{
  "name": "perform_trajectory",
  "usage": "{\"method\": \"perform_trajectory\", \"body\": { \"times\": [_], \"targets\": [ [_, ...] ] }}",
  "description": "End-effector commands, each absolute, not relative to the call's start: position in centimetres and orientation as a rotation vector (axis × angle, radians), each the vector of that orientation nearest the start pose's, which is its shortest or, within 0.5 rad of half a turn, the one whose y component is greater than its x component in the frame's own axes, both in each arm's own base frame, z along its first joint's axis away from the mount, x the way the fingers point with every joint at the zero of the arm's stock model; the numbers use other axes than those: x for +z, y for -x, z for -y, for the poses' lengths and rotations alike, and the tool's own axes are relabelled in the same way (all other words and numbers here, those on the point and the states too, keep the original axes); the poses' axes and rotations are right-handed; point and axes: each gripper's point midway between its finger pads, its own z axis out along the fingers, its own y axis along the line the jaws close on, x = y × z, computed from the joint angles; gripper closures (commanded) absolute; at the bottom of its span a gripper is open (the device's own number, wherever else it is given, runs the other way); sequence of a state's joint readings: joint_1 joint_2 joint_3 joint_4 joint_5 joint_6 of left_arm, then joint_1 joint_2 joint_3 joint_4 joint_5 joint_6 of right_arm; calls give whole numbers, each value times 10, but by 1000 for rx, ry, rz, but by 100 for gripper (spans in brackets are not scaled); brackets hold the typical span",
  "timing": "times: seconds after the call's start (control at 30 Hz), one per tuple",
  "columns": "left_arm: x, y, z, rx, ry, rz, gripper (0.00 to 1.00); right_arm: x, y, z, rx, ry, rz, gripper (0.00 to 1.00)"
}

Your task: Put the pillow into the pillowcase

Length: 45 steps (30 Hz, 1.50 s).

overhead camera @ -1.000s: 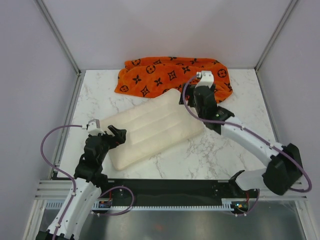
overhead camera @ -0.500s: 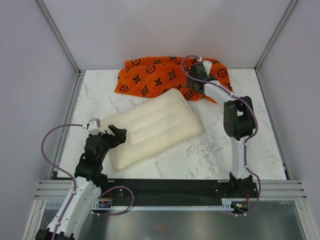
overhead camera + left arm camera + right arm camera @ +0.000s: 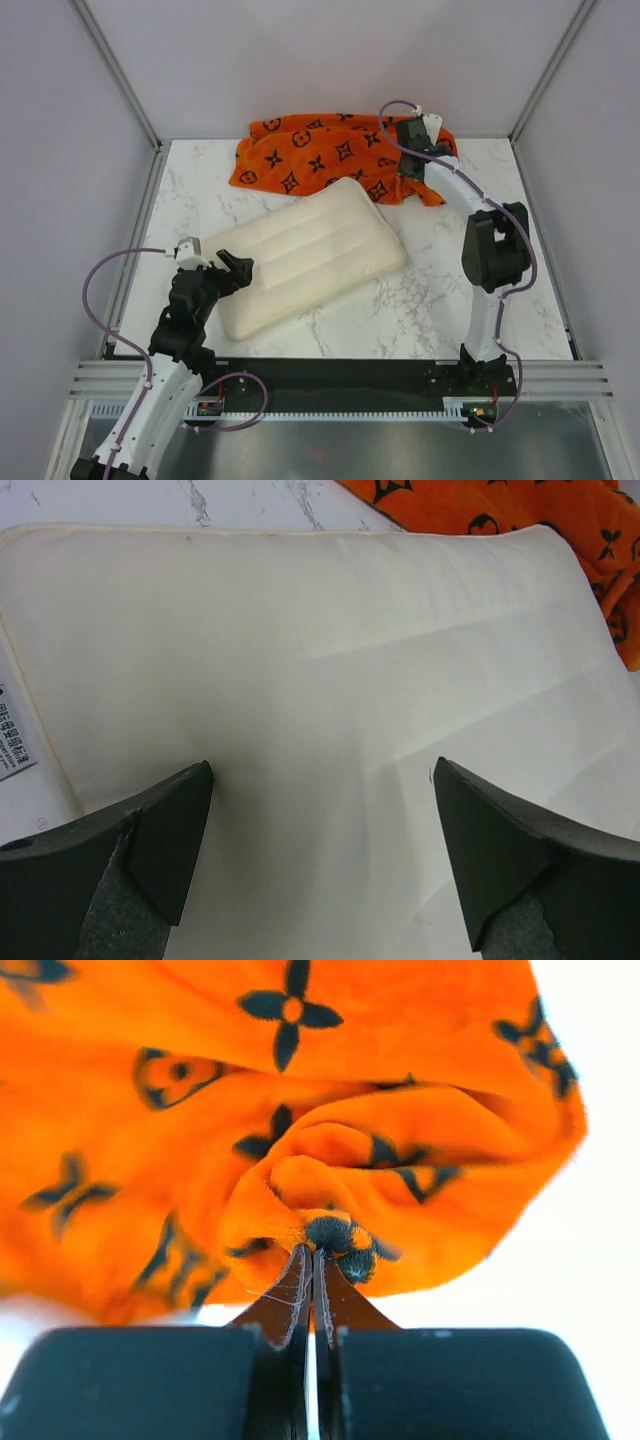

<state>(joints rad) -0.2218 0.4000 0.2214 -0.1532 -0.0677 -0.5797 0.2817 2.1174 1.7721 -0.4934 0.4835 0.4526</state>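
The left gripper (image 3: 236,268) is hovering, jaws wide apart, over the near end of the pillow (image 3: 310,255), which is lying diagonally on the surface (image 3: 430,290) — probably preparing to take it. At the far side, the right gripper (image 3: 312,1255) is pinching a fold of the pillowcase (image 3: 320,150), jaws closed on it — likely for finding the opening.

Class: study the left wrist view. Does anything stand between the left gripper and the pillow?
Nothing visible does. The left gripper hangs with its jaws open right over the pillow; only the pillow's bare cream surface shows between them.
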Motion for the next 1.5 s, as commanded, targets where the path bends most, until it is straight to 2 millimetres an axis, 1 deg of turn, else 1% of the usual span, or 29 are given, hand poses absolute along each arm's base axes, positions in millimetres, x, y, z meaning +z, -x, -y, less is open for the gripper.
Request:
{"method": "perform_trajectory", "body": {
  "times": [0.0,0.07,0.1,0.17,0.2,0.23,0.33,0.43,0.53,0.57,0.6,0.63,0.67,0.73,0.83,0.87,0.93,0.97,1.0,1.07,1.17,1.23,1.27,1.3,1.33,1.37,1.4,1.43,1.47],
  "targets": [
    [128,-247,74,-505,319,-1864,1,246,-513,-94,16,-427,-2034,100],
    [129,-247,73,-503,318,-1860,1,278,-496,-100,106,-396,-1996,100],
    [131,-247,74,-506,313,-1856,1,315,-479,-97,151,-394,-1934,100],
    [137,-246,76,-520,293,-1836,1,352,-459,-95,202,-386,-1873,100],
    [138,-245,77,-528,287,-1828,1,385,-440,-95,254,-369,-1812,100],
    [143,-244,83,-564,262,-1814,1,402,-431,-93,275,-363,-1778,100],
    [163,-242,92,-660,258,-1737,0,468,-395,-85,332,-352,-1651,100],
    [189,-240,102,-749,248,-1682,0,507,-365,-85,396,-316,-1587,100],
    [211,-243,116,-806,184,-1685,0,532,-341,-86,459,-295,-1537,100],
    [228,-246,123,-841,140,-1638,0,541,-332,-85,477,-290,-1514,100],
    [244,-244,136,-894,81,-1621,0,543,-328,-85,489,-291,-1510,100],
    [236,-251,144,-900,63,-1673,0,545,-324,-86,506,-291,-1505,100],
    [253,-254,151,-908,24,-1651,0,548,-320,-90,532,-276,-1502,100],
    [246,-261,170,-879,-47,-1705,0,543,-318,-94,550,-261,-1522,100],
    [259,-266,192,-835,-115,-1691,0,530,-318,-100,569,-242,-1560,100],
    [252,-272,201,-816,-139,-1717,0,528,-318,-100,569,-240,-1562,100],
    [264,-272,226,-799,-277,-1663,1,527,-318,-100,566,-237,-1567,100],
    [249,-276,241,-781,-340,-1701,2,527,-317,-100,564,-237,-1565,100],
    [253,-277,256,-776,-395,-1689,2,528,-317,-100,561,-235,-1569,100],
    [239,-296,272,-696,-454,-1723,1,535,-317,-101,567,-225,-1561,100],
    [238,-322,283,-607,-462,-1714,0,543,-311,-102,572,-206,-1561,100],
    [220,-342,288,-519,-494,-1741,0,547,-307,-101,573,-197,-1554,100],
    [233,-354,291,-486,-482,-1716,0,550,-304,-101,576,-195,-1547,100],
    [216,-370,289,-403,-463,-1755,0,550,-303,-100,576,-195,-1545,100],
    [215,-379,287,-344,-473,-1751,0,552,-301,-100,579,-193,-1540,100],
    [228,-391,289,-309,-455,-1728,0,553,-300,-99,578,-194,-1538,100],
    [225,-404,280,-224,-402,-1739,0,554,-298,-99,579,-191,-1535,100],
    [211,-414,281,-165,-429,-1756,0,555,-298,-99,583,-197,-1533,100],
    [222,-427,283,-124,-396,-1734,0,555,-297,-99,586,-196,-1535,100]
  ]
}}
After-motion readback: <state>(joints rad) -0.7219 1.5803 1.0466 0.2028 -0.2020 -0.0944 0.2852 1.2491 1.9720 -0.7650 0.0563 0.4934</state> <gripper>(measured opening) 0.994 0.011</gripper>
